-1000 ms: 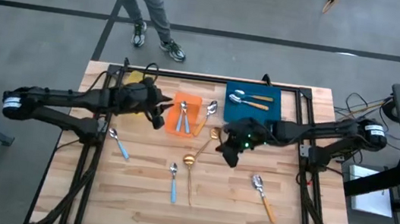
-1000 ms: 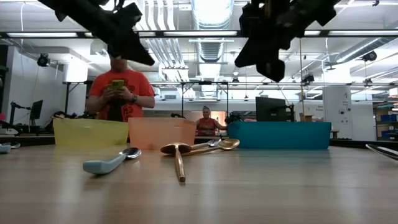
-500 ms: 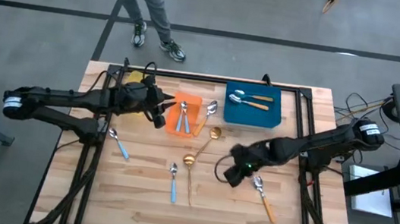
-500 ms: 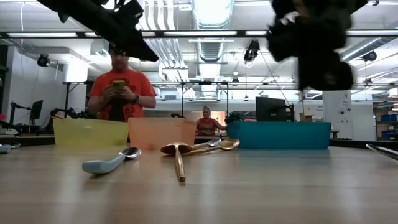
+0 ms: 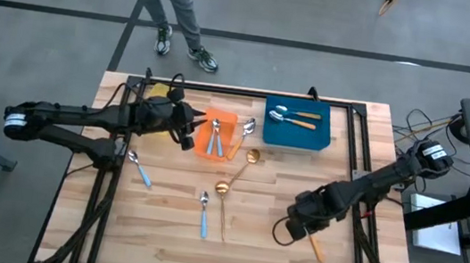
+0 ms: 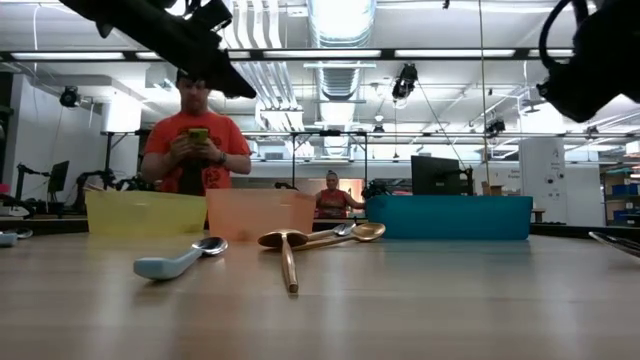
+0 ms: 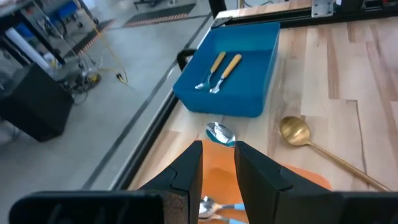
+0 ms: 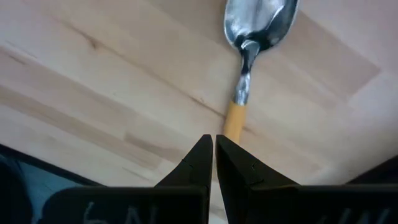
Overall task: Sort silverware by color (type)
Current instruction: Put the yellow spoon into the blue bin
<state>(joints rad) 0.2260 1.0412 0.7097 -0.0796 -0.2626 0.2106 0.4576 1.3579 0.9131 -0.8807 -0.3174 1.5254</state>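
Note:
An orange-handled spoon (image 8: 239, 99) lies on the table's near right, partly under my right gripper (image 5: 292, 228) in the high view. That gripper is shut and points down; its tips (image 8: 214, 144) hover over the handle, a little way above the table. My left gripper (image 7: 217, 146) stands open with nothing between its fingers, above the left rim of the orange bin (image 5: 230, 116), which holds blue-handled spoons. Two gold spoons (image 5: 223, 204) (image 5: 246, 162) and two blue-handled spoons (image 5: 140, 169) (image 5: 203, 214) lie flat on the table.
The blue bin (image 5: 295, 137) at the far right holds two orange-handled spoons. A yellow bin (image 6: 145, 212) stands at the far left, mostly under my left arm. One more spoon (image 7: 221, 132) lies by the orange bin's right rim. A person (image 6: 193, 150) stands beyond the far edge.
My right gripper has swung from the table's middle, beside the gold spoons, toward the near right edge and down, tipping and rolling until it points down over the orange-handled spoon. It has stayed shut. No spoon has moved.

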